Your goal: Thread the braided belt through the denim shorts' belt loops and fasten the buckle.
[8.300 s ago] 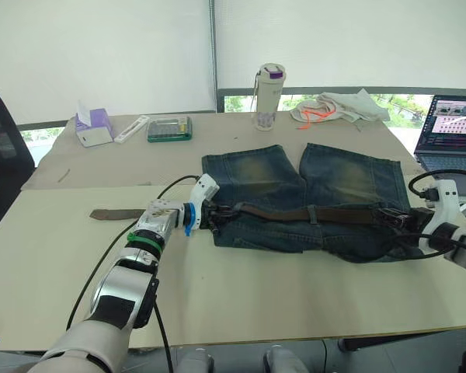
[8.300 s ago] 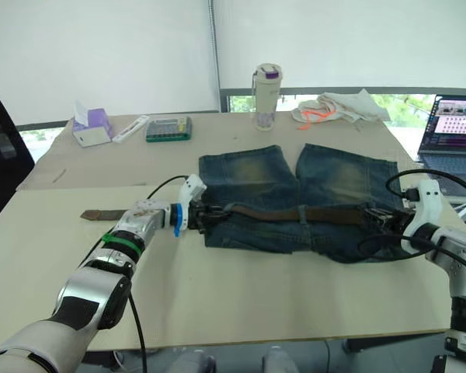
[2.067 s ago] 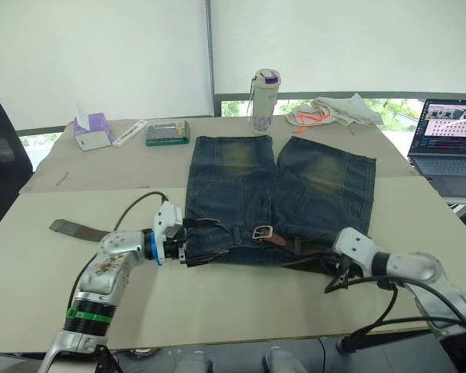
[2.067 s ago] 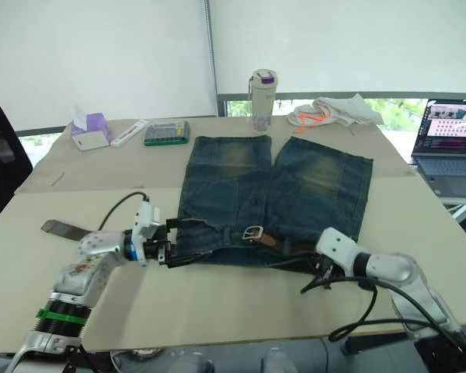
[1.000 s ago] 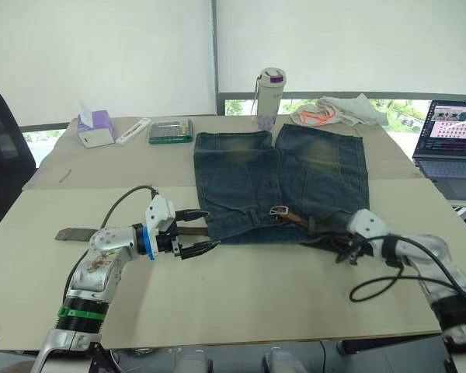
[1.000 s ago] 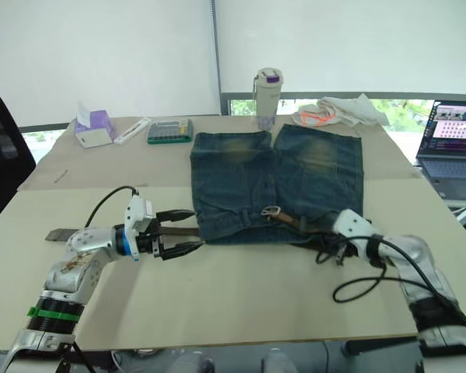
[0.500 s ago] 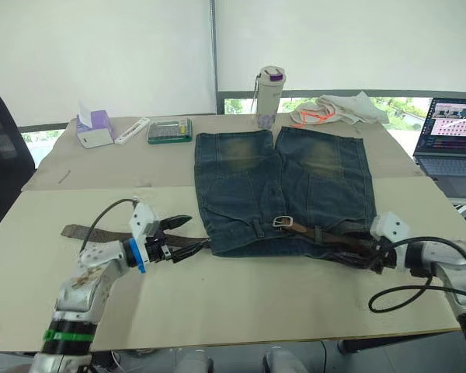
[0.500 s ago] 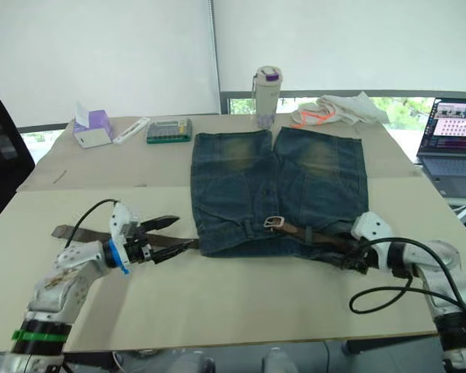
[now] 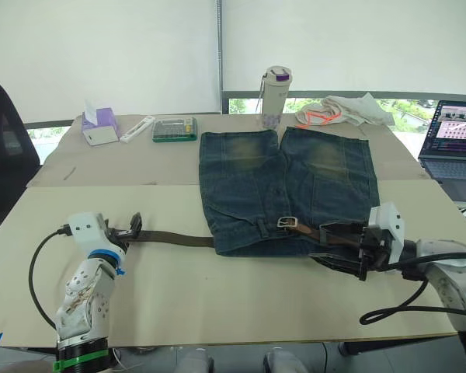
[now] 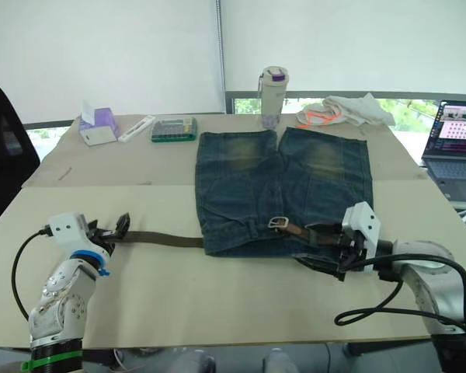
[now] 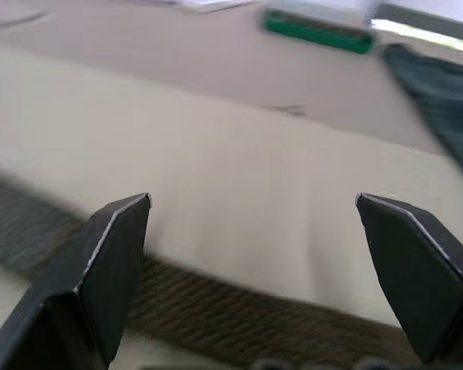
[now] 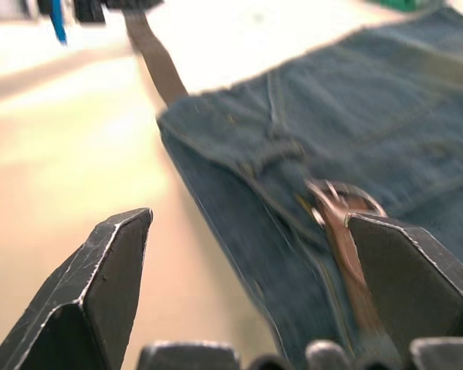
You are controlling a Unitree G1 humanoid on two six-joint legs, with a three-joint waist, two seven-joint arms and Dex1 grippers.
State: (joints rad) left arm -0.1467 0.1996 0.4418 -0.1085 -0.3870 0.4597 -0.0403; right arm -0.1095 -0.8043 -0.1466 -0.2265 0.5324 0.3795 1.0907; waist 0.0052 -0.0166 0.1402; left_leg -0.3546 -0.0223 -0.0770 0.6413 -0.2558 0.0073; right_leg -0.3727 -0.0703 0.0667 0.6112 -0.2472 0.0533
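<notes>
Currently the dark blue denim shorts [image 9: 287, 190] with faded yellowish legs lie flat mid-counter, waistband toward the near edge, and the woven dark brown braided belt [image 9: 175, 238] trails from it toward the left edge. Both black two-fingered hands are spread and grasp nothing: the left hand [image 9: 132, 227] over the strap's tail, the right hand [image 9: 343, 249] at the waistband's right end. To fasten well, I judge the supple tail must be pinched and drawn round to the small silvery metal buckle [image 9: 286, 223], kept flat and untwisted.

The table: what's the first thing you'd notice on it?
The dark blue denim shorts spread flat in the middle of the table catch the eye first. A brown braided belt runs out from their waistband toward the robot's left, with its silvery buckle lying on the waistband. An open black gripper sits at each end: the left gripper at the belt's tip, the right gripper by the waistband.
</notes>
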